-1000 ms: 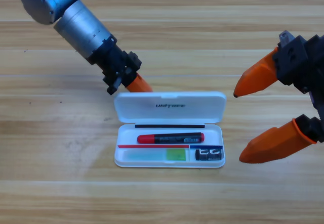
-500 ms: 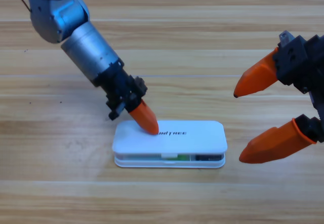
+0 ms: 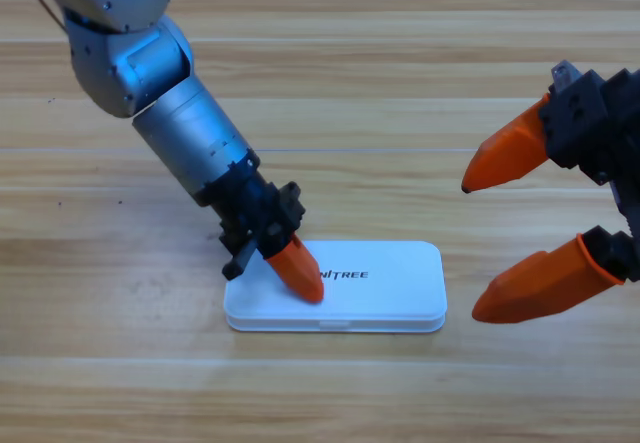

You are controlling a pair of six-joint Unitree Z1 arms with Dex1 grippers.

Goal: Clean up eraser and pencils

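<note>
Two arms show; left fingers, seemingly closed, press the shut case lid. Right fingers wait open at the worktop's right edge.

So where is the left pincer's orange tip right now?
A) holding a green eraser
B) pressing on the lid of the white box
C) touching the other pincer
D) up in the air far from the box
B: the left pincer has its orange tip down on the lid of the closed white box, near the lid's middle.
</note>
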